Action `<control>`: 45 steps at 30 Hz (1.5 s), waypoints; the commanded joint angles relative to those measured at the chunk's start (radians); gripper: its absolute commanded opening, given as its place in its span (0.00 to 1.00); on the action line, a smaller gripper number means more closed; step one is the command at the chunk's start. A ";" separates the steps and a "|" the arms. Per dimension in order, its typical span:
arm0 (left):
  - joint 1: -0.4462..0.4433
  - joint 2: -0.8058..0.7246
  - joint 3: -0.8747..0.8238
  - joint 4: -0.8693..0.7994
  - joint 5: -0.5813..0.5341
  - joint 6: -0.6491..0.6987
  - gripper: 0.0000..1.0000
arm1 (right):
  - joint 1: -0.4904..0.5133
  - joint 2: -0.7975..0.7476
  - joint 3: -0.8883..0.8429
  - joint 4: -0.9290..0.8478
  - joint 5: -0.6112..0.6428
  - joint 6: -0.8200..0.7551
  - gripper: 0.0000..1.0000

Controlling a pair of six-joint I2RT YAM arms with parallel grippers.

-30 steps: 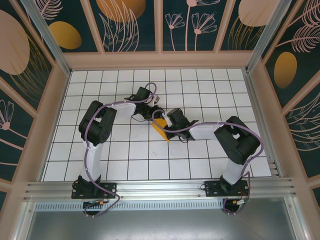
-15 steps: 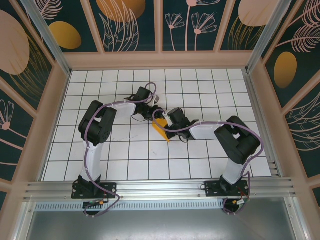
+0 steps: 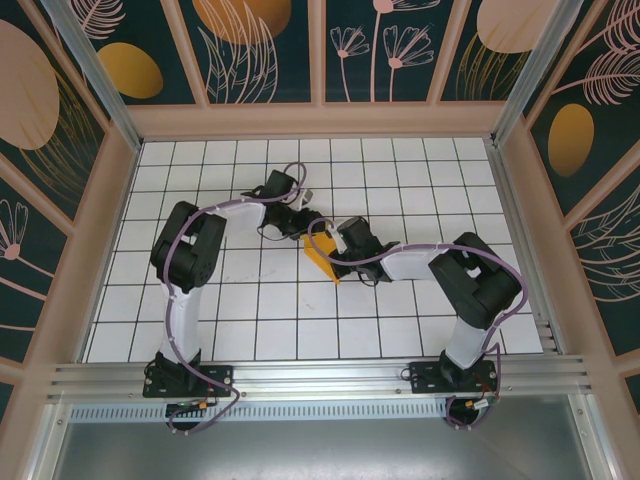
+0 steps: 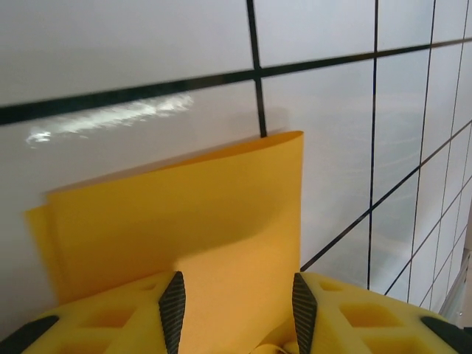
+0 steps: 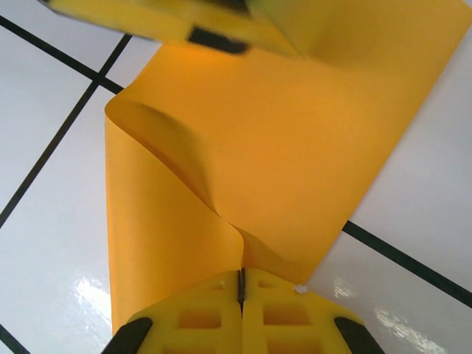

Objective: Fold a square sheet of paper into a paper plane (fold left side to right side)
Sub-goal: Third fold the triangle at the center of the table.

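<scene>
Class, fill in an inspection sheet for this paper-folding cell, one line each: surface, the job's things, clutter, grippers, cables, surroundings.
Surface: white table with a black grid, glossy.
Job's things: orange-yellow sheet of paper at mid-table between the two arms, bent over on itself and not flat.
Clutter: nothing seen.
Grippers: left gripper has its jaws apart, with the paper lying between them; right gripper is shut on a pinched fold of the paper.
Cables: purple cables run along both arms, the right one looping over the paper.
Surroundings: dark leaf-patterned panels on three sides; a metal rail at the near edge.
</scene>
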 commanded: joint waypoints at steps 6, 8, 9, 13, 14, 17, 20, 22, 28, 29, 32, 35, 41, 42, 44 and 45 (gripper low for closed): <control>0.048 -0.153 -0.029 -0.033 0.018 0.020 0.40 | -0.003 0.014 -0.041 -0.065 -0.037 0.014 0.00; 0.047 -0.199 -0.101 0.028 0.057 -0.019 0.35 | -0.003 0.012 -0.040 -0.061 -0.039 0.014 0.00; 0.044 -0.221 -0.140 0.062 0.080 -0.040 0.34 | -0.003 0.011 -0.040 -0.061 -0.039 0.014 0.00; 0.008 -0.248 -0.214 0.116 0.105 -0.077 0.34 | -0.003 0.017 -0.038 -0.060 -0.039 0.011 0.00; -0.004 -0.246 -0.225 0.132 0.108 -0.088 0.34 | -0.003 0.017 -0.037 -0.062 -0.038 0.011 0.00; -0.034 -0.224 -0.241 0.167 0.110 -0.112 0.33 | -0.003 0.018 -0.036 -0.063 -0.037 0.010 0.00; -0.053 -0.180 -0.235 0.173 0.103 -0.122 0.33 | -0.003 0.016 -0.037 -0.064 -0.038 0.010 0.00; -0.057 -0.163 -0.238 0.182 0.091 -0.128 0.33 | -0.004 0.016 -0.035 -0.068 -0.035 0.009 0.00; -0.069 -0.133 -0.249 0.160 0.051 -0.113 0.33 | -0.003 0.017 -0.031 -0.075 -0.028 0.004 0.00; -0.068 -0.131 -0.255 0.155 0.042 -0.109 0.33 | -0.003 0.018 -0.031 -0.075 -0.029 0.004 0.00; -0.069 -0.131 -0.279 0.150 0.024 -0.101 0.32 | -0.003 0.019 -0.030 -0.075 -0.027 0.004 0.00; -0.069 -0.131 -0.303 0.144 0.004 -0.095 0.32 | -0.003 0.020 -0.029 -0.076 -0.026 0.002 0.00; -0.068 -0.109 -0.318 0.123 -0.046 -0.074 0.33 | -0.003 0.012 -0.026 -0.083 -0.022 -0.003 0.00; -0.068 -0.100 -0.316 0.110 -0.063 -0.067 0.33 | -0.004 0.006 -0.022 -0.084 -0.025 -0.003 0.00; -0.069 -0.085 -0.319 0.106 -0.077 -0.061 0.32 | -0.007 -0.014 -0.013 -0.086 -0.040 0.002 0.00; -0.068 -0.077 -0.323 0.108 -0.082 -0.061 0.32 | -0.009 -0.030 -0.007 -0.086 -0.053 0.008 0.00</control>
